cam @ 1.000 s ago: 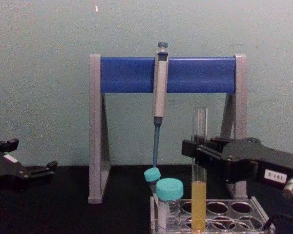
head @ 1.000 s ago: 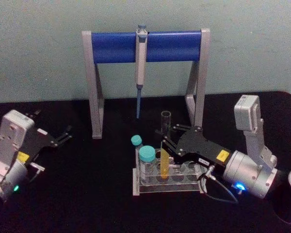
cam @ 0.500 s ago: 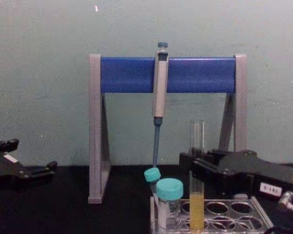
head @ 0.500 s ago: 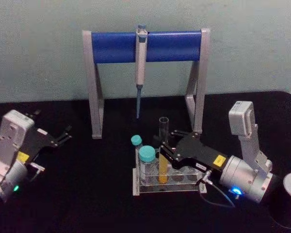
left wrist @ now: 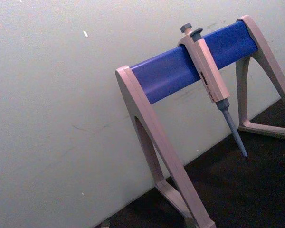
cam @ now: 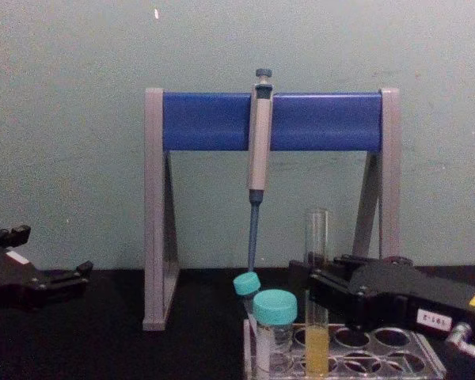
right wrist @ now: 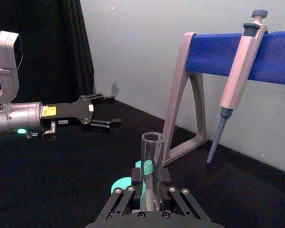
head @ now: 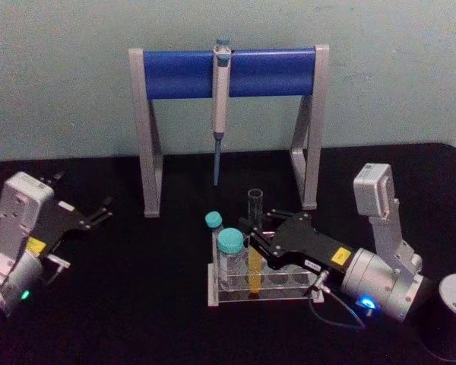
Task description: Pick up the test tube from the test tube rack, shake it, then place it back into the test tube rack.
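Note:
The test tube (head: 254, 220) is a tall clear tube with yellow liquid in its lower part; it stands upright in a front hole of the clear test tube rack (head: 289, 293). My right gripper (head: 252, 234) reaches in from the right and is shut on the test tube at mid-height. From the side, the test tube (cam: 316, 237) rises above the right gripper (cam: 313, 281), and its yellow end sits inside the rack (cam: 396, 360). In the right wrist view the test tube (right wrist: 152, 156) stands between the fingers. My left gripper (head: 99, 211) rests open at the far left.
Two teal-capped tubes (head: 229, 245) stand at the rack's left end. Behind it is the grey-and-blue pipette stand (head: 182, 74) with a grey pipette (head: 220, 99) hanging on it. A dark cylinder with a grey top (head: 454, 312) sits at the right edge.
My right gripper has come down with the test tube, so the tube now sits lower and deeper in the rack. The left arm has not moved.

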Robot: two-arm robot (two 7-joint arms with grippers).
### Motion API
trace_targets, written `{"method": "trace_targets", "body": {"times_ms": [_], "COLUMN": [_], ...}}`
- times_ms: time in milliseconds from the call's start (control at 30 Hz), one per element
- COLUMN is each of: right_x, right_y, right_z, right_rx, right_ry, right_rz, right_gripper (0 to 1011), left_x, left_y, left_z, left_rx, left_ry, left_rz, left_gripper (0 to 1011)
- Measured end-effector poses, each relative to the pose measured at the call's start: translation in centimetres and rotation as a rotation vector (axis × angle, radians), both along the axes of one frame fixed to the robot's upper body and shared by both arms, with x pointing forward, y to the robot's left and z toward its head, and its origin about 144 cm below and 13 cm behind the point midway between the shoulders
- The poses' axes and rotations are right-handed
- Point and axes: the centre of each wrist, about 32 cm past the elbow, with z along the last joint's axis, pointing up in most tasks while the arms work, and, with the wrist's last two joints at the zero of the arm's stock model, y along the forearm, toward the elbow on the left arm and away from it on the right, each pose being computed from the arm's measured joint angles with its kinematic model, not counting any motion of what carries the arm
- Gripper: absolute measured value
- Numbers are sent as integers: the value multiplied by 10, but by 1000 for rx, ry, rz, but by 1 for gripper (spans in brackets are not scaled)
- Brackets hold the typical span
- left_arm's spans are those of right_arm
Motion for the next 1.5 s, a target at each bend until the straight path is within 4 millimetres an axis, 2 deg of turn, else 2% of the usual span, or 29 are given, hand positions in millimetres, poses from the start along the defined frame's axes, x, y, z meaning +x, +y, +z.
{"method": "trace_targets", "body": {"times_ms": [900, 967, 1067, 1133, 1333, 1500], "right_x": [0, -1, -1, -1, 0, 0], "right_y": [1, 1, 1, 1, 1, 1], "right_z": [-4, -4, -4, -4, -4, -4], "right_rx": [-14, -18, -18, -18, -16, -15], "right_ry": [14, 18, 17, 17, 17, 16], "right_rz": [-6, -6, -6, -5, -6, -5], "right_gripper": [232, 267, 382, 413, 645, 784], "left_x": [0, 0, 0, 0, 0, 0], "left_y": [0, 0, 0, 0, 0, 0], "left_z": [0, 0, 0, 0, 0, 0], "left_rx": [0, 0, 0, 0, 0, 0], "left_ry": [0, 0, 0, 0, 0, 0], "left_rz": [0, 0, 0, 0, 0, 0], "left_gripper": [1001, 1001, 1001, 1001, 1001, 1001]}}
